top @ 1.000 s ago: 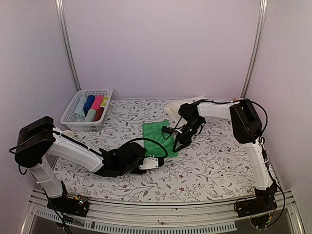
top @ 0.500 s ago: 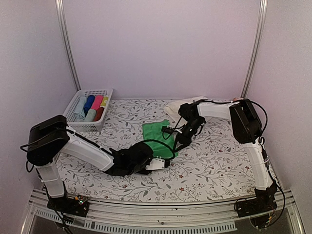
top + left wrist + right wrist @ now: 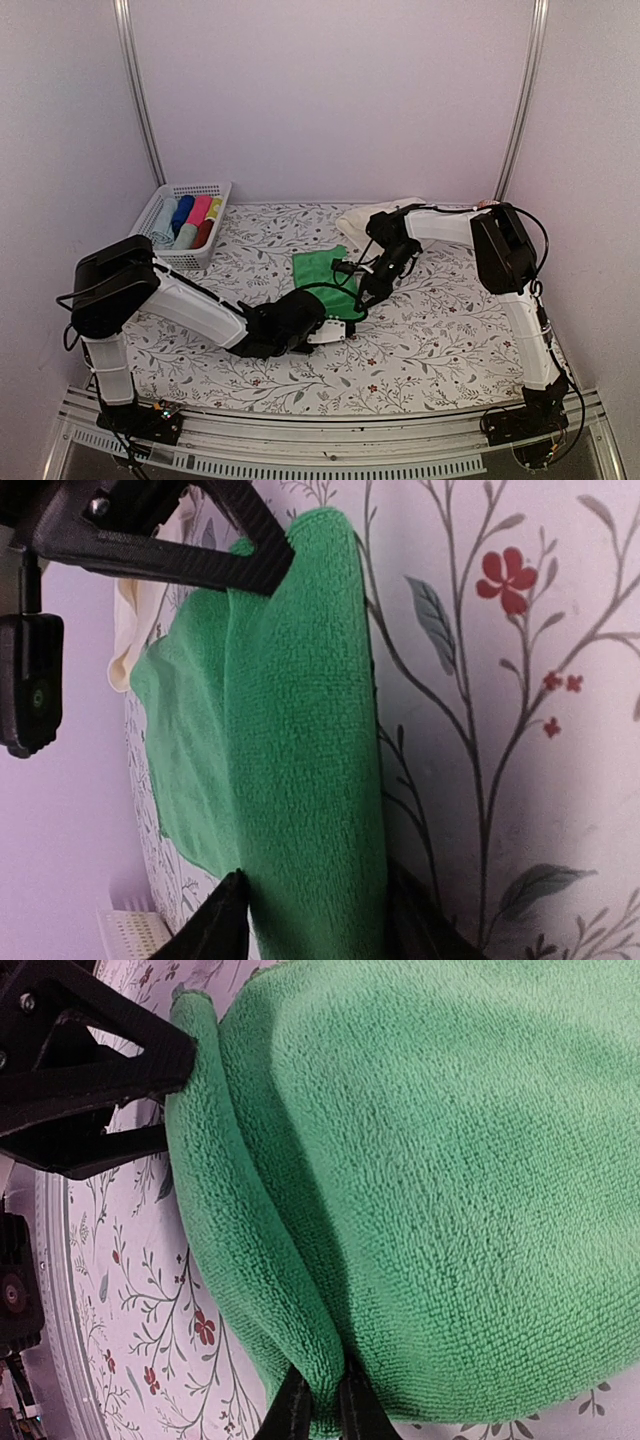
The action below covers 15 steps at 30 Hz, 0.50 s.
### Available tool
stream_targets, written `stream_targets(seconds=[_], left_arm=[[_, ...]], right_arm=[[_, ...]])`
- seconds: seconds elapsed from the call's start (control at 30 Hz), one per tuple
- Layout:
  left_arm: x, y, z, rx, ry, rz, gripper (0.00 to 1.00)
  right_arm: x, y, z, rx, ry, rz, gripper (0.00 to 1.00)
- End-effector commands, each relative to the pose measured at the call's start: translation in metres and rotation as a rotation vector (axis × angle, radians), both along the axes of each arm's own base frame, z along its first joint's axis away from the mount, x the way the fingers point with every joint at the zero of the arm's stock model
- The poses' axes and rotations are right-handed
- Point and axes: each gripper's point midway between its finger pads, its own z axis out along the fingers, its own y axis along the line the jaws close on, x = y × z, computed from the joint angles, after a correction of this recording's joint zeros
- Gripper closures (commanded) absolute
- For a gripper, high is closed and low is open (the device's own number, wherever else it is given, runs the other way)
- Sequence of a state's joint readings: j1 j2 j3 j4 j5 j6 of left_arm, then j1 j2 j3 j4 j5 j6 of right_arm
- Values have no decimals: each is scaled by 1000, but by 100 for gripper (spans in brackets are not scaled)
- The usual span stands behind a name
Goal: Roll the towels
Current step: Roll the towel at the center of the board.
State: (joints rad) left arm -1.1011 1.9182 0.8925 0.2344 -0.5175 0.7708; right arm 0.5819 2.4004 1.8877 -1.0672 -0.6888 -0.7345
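The green towel (image 3: 322, 272) lies mid-table, its near edge turned up into a thick fold (image 3: 310, 730). My left gripper (image 3: 343, 322) reaches that fold from the near side. One black finger (image 3: 222, 922) stands at each flank, and my left gripper (image 3: 315, 912) is still closing around the towel's fold. My right gripper (image 3: 373, 290) is shut on the fold's other end, its tips (image 3: 320, 1412) pinching the green cloth (image 3: 430, 1160). The cream-white towel (image 3: 368, 214) lies crumpled at the back, partly hidden behind the right arm.
A white basket (image 3: 168, 256) holding several coloured rolls stands at the back left. Metal posts rise at both back corners. The left arm stretches low across the table's near left part. The right arm arches over the right side.
My left arm has slid right along the table to the towel's near fold, and its jaws have narrowed around it. The right gripper has kept its pinch in place.
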Motion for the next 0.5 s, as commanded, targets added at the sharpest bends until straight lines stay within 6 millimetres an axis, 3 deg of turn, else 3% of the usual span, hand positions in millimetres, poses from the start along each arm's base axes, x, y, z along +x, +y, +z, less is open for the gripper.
stream_targets(seconds=[0.0,0.13,0.23,0.43,0.47], left_arm=[[-21,36,-65,214,152,0,54],[-22,37,-69,229,190,11,63],[-23,35,-68,220,213,12,79],[-28,32,-66,207,283,15,93],[-30,31,-65,203,298,15,100]], right_arm=[[4,-14,-39,-94,-8,7,91],[5,-14,-37,-91,-13,8,90],[6,-14,-33,-87,-22,11,87],[10,-14,-7,-45,-88,35,75],[13,-15,-1,-35,-110,40,72]])
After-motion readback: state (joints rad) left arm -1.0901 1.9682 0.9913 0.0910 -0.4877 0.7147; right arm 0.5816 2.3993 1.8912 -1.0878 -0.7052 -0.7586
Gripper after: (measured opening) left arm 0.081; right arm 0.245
